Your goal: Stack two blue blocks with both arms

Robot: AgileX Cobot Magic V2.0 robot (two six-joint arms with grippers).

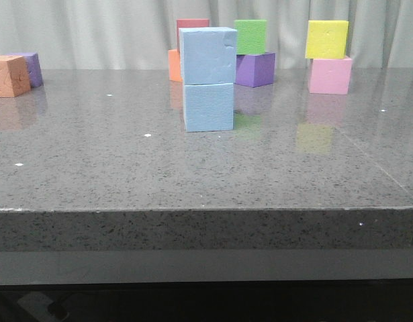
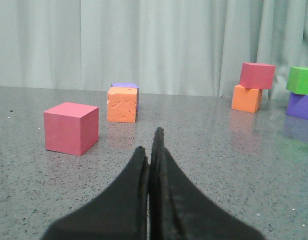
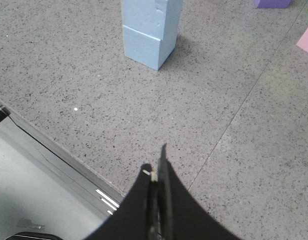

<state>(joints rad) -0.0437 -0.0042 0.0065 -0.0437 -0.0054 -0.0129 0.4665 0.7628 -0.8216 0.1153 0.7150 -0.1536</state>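
Two blue blocks stand stacked on the desk (image 1: 92, 201): upper block (image 1: 207, 56) on lower block (image 1: 208, 106). Both the left hand (image 2: 152, 150) and the right hand (image 3: 157, 167) are pressed together, empty, well apart from the stack.

We see soft, even light; the glossy table (image 1: 112, 168) mirrors the cubes faintly, with tiny glints at nine o'clock. Both wrist views blur the near fingers.

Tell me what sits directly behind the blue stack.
Behind the two stacked blue blocks, a red cube on an orange cube peeks out. The stack covers most of both, so their contact cannot be seen.
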